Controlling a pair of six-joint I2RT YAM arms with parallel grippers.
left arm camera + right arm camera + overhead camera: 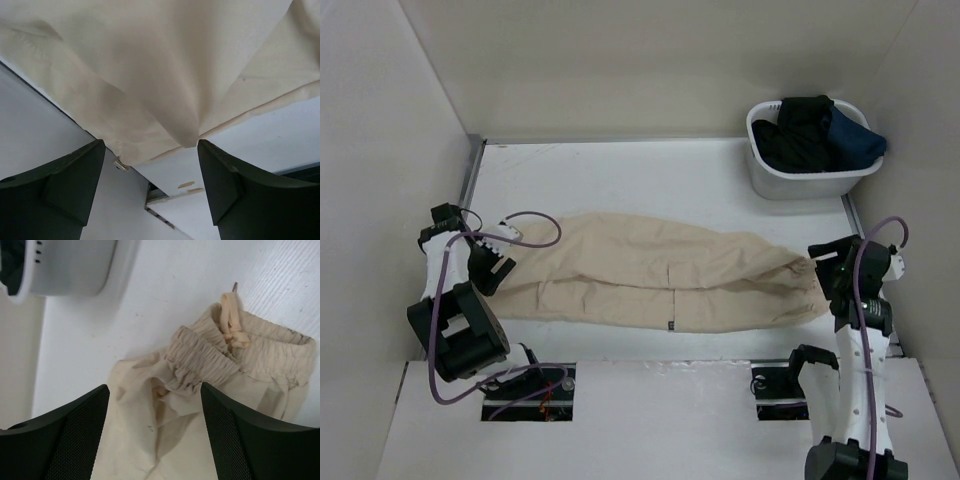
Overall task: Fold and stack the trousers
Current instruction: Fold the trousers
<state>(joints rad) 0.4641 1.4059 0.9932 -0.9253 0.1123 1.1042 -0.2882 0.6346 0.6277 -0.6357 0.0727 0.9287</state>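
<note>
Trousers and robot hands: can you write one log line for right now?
long beige cotton trousers: lying stretched out, not folded up | left gripper: open by leg end | right gripper: open over elastic waistband

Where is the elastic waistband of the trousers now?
In the top view, the waistband lies at the right end of the trousers, close beside the right gripper, with the white laundry basket behind it.
</note>
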